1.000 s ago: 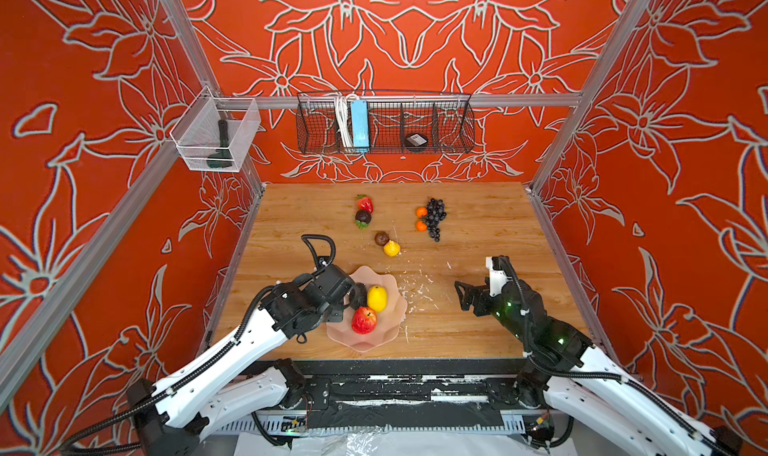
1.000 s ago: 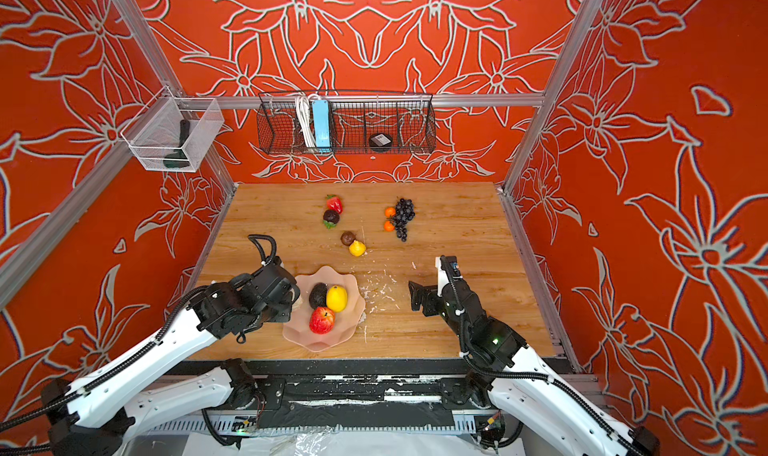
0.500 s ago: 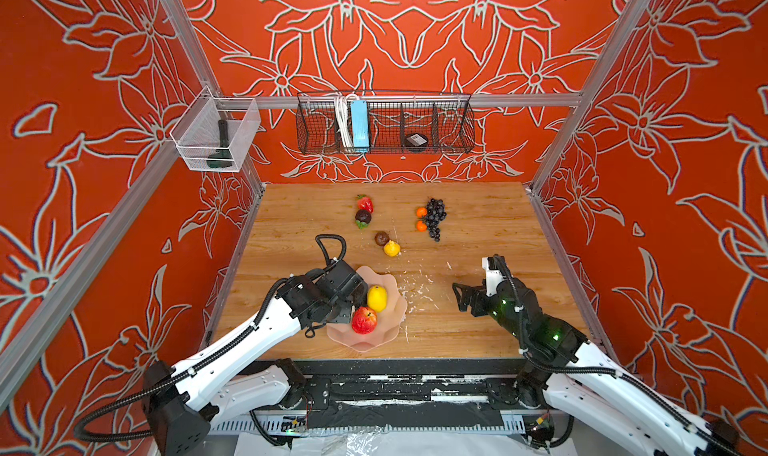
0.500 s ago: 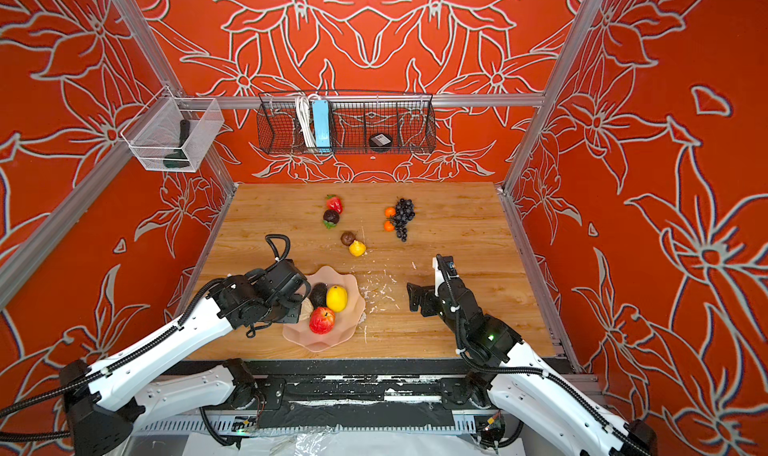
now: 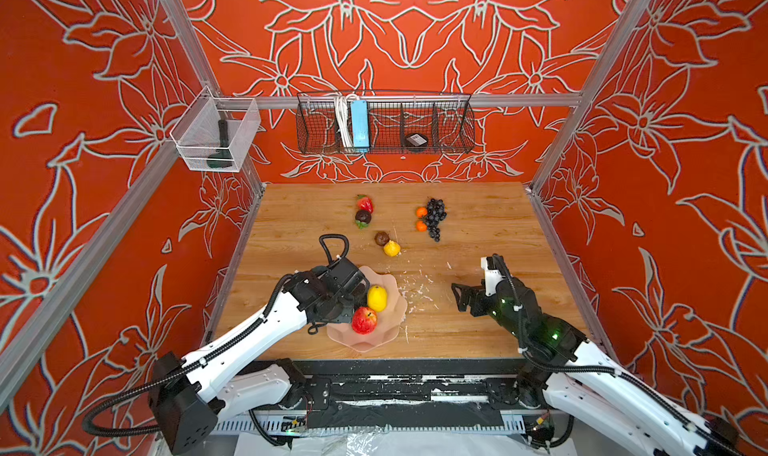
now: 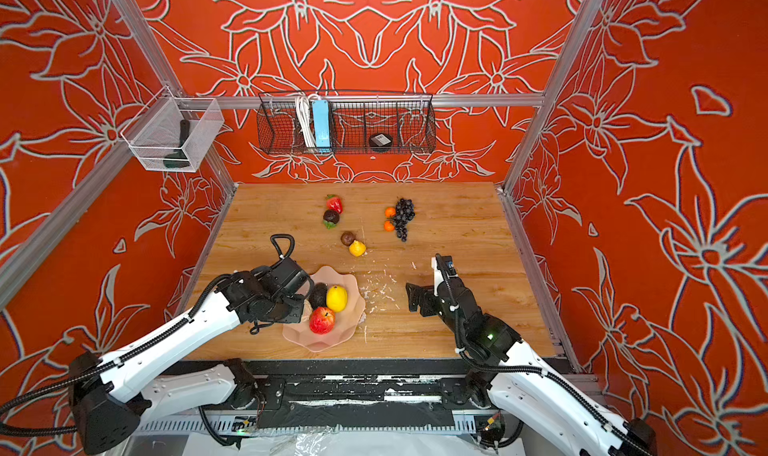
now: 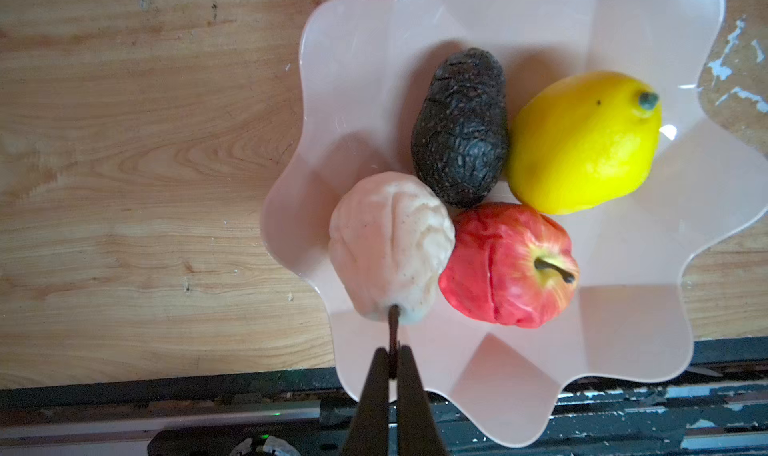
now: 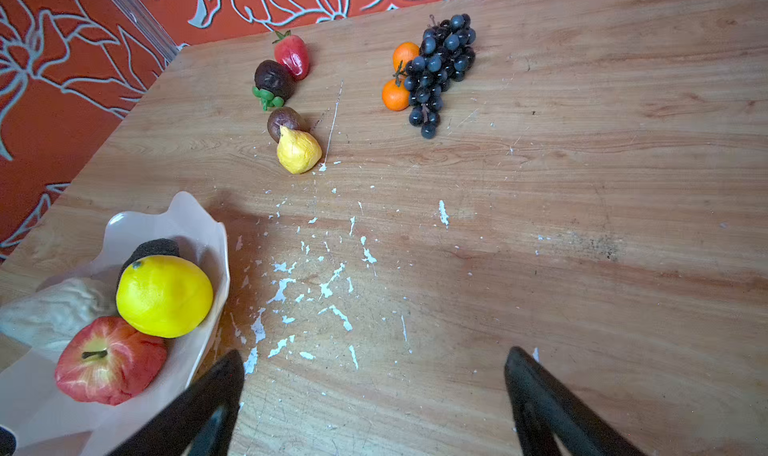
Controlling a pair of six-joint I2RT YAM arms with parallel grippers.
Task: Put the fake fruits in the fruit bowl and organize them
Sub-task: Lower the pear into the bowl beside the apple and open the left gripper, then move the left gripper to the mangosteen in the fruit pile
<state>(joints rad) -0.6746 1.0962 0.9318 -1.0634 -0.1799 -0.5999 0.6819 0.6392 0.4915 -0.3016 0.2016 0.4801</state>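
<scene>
My left gripper [image 7: 392,352] was pinched tight on the thin dark stem [image 7: 392,325] of the beige fruit [image 7: 390,246]. That fruit lay in the fruit bowl [image 7: 623,350] at the table's near edge, stem end toward my fingertips, fat end touching the avocado [image 7: 461,129] and apple [image 7: 507,266], lemon [image 7: 582,142] alongside. My right gripper [image 8: 374,356] had jaws wide apart, empty, over the wooden table [image 8: 540,266].

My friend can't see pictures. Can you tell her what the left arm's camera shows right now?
The left gripper pinches the stem of a wrinkly beige fruit in a pink wavy-edged bowl. Close beside it in the bowl are a dark avocado, a yellow lemon and a red apple. The bowl sits on a wooden table.
</scene>
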